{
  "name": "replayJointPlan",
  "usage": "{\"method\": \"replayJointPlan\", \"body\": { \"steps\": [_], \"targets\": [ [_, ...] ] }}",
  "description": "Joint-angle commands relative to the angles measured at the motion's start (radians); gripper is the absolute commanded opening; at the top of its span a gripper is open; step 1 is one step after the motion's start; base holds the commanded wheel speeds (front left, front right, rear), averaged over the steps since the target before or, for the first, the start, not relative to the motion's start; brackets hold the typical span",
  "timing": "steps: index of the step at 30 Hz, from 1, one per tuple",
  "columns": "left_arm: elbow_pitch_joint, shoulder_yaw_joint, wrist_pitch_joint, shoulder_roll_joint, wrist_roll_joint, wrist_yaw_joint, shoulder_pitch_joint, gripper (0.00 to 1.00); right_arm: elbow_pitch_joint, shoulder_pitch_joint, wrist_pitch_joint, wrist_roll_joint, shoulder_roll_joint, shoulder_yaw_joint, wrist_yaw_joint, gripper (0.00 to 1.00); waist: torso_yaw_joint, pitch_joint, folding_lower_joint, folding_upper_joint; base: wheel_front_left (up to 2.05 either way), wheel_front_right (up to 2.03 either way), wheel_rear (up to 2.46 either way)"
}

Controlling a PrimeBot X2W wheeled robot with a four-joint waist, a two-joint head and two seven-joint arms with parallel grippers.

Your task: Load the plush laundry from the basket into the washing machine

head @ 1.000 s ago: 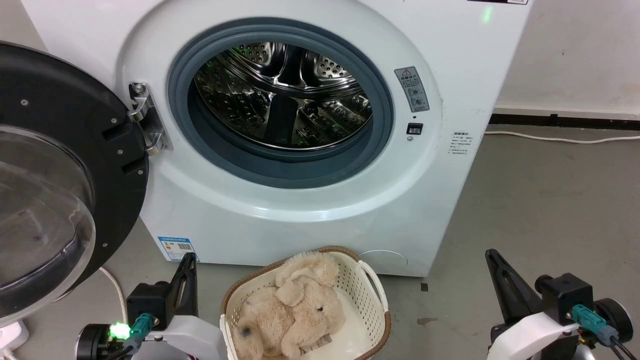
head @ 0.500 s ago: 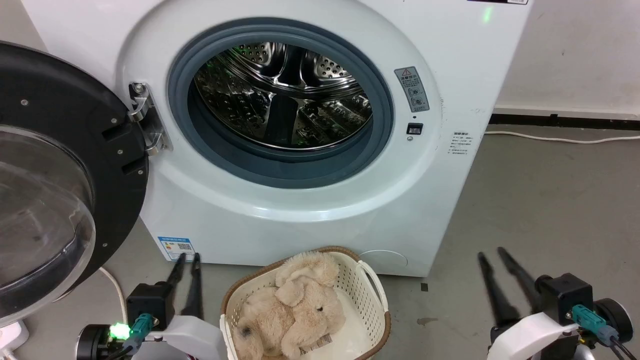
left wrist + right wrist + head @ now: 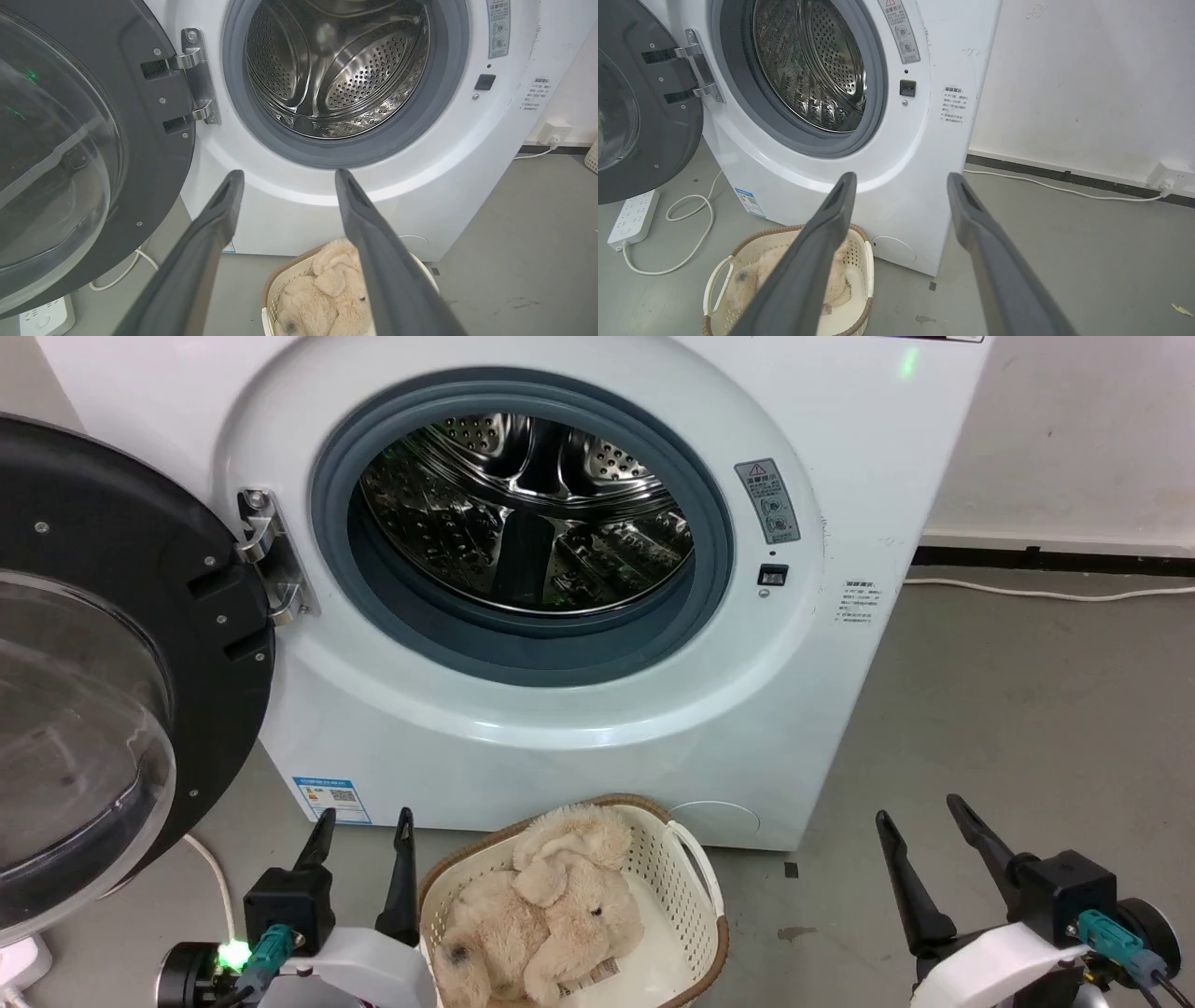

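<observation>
At the reach step, with plush (image 3: pixel 546 933) lying in basket (image 3: pixel 653 859) before the open washer (image 3: pixel 560 747), left pincer (image 3: pixel 365 814) and right pincer (image 3: pixel 918 808) both spread empty: next, lower one onto the plush and close.

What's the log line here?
left gripper: open | right gripper: open | plush laundry: in basket | washing machine: door open, drum empty

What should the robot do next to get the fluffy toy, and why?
Probably lower the left gripper into the basket onto the plush toy. Both it and the right gripper are open and hold nothing. The toy lies in the basket, nearer the left gripper, and the washing machine has its door open, so the drum is ready.
</observation>
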Motion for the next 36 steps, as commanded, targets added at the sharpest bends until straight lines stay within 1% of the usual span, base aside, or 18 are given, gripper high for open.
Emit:
{"method": "replayJointPlan", "body": {
  "steps": [1,8,16,18,24,36],
  "targets": [
    [0.003,-0.009,-0.008,0.001,-0.009,0.003,0.005,1.00,-0.001,0.019,-0.010,0.015,0.000,-0.001,0.000,1.00,-0.001,0.002,0.0000,-0.0001,0.00,0.00,0.00],
    [0.028,-0.029,-0.007,0.003,-0.028,0.002,-0.014,1.00,-0.003,0.022,-0.019,0.037,0.000,-0.004,0.000,1.00,-0.006,0.016,0.0000,-0.0001,0.00,0.00,0.00],
    [0.089,-0.053,0.005,0.004,-0.054,-0.003,-0.057,1.00,-0.004,0.018,-0.031,0.066,0.000,-0.005,0.000,1.00,-0.015,0.047,0.0000,-0.0001,0.00,0.00,0.00],
    [0.131,-0.066,0.019,0.005,-0.068,-0.010,-0.085,1.00,-0.003,0.014,-0.039,0.080,0.000,-0.005,0.000,1.00,-0.023,0.069,0.0000,-0.0001,0.00,0.00,0.00],
    [0.190,-0.078,0.049,0.006,-0.091,-0.010,-0.123,1.00,0.000,0.007,-0.049,0.099,0.000,-0.006,0.000,1.00,-0.035,0.103,0.0000,-0.0001,0.00,0.00,0.00],
    [0.322,-0.110,0.115,0.008,-0.134,0.003,-0.227,1.00,0.009,-0.009,-0.079,0.149,-0.001,-0.006,0.000,1.00,-0.064,0.204,0.0000,-0.0001,0.00,0.00,0.00]
  ]
}}
